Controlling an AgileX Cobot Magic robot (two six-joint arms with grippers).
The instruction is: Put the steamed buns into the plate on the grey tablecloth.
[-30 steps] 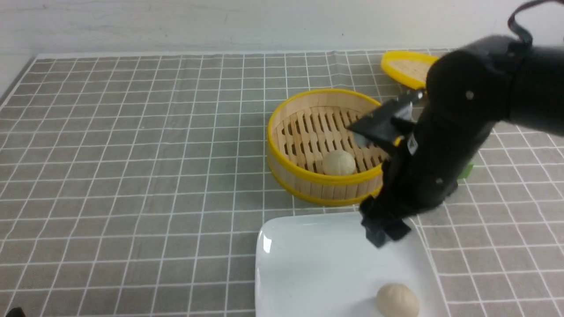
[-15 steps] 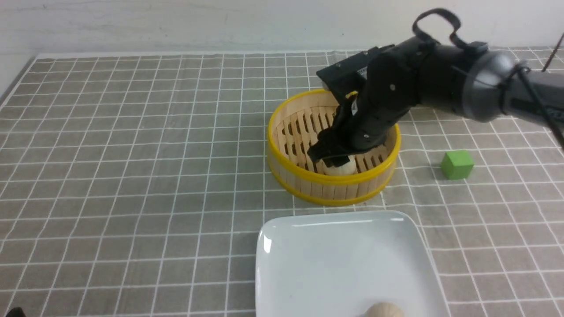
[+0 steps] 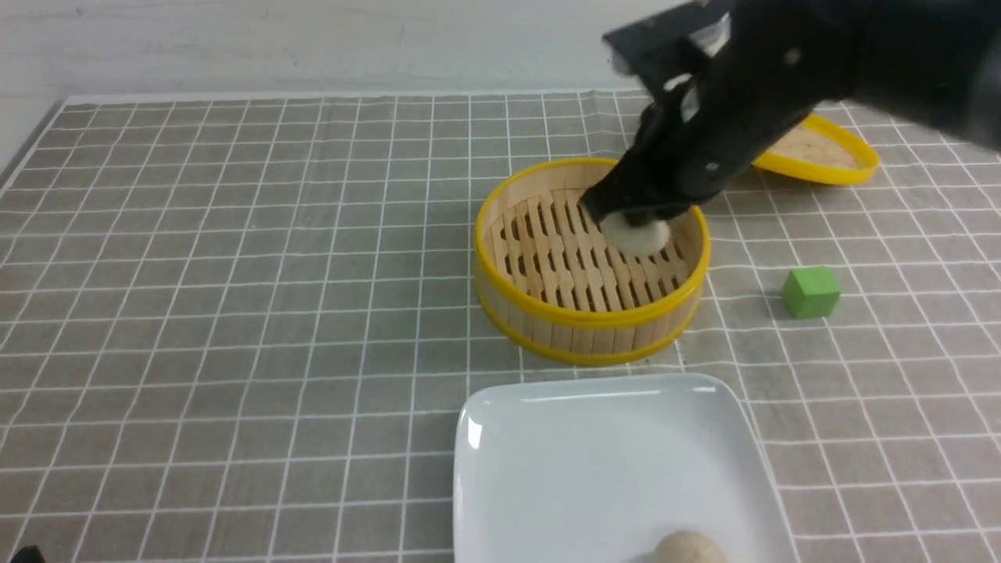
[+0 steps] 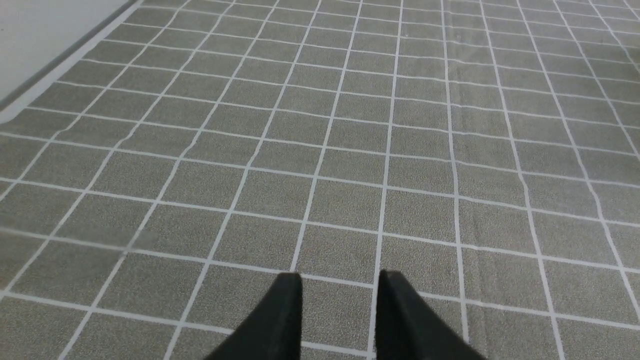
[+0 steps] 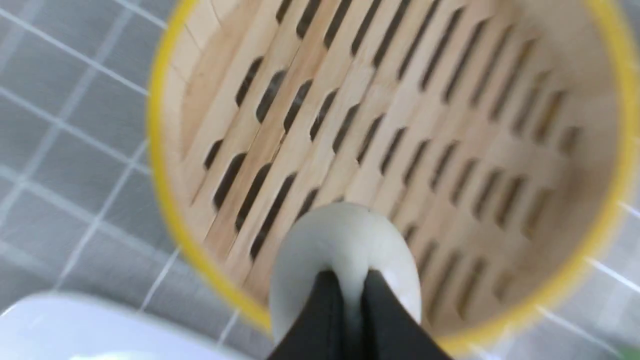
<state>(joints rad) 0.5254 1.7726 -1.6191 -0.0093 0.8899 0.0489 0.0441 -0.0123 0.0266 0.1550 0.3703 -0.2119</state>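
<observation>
My right gripper (image 3: 632, 221) is shut on a pale steamed bun (image 3: 640, 235) and holds it a little above the floor of the yellow-rimmed bamboo basket (image 3: 500, 234). In the right wrist view the fingertips (image 5: 327, 287) press into the bun (image 5: 345, 240), with the basket slats (image 5: 400, 100) below. The second steamed bun (image 3: 687, 549) lies at the near edge of the white plate (image 3: 579, 461), which sits on the grey tablecloth (image 3: 235, 274) in front of the basket. My left gripper (image 4: 340, 280) is open and empty over bare cloth (image 4: 350, 125).
A green cube (image 3: 811, 292) sits on the cloth to the right of the basket. The yellow-rimmed bamboo lid (image 3: 821, 152) lies at the back right, partly behind my right arm. A corner of the plate (image 5: 75, 325) shows in the right wrist view.
My right gripper moved from above the plate into the basket, shut on the bun there, and has lifted it up and toward the back. The bun on the plate has shifted a little to the left and toward the front.
</observation>
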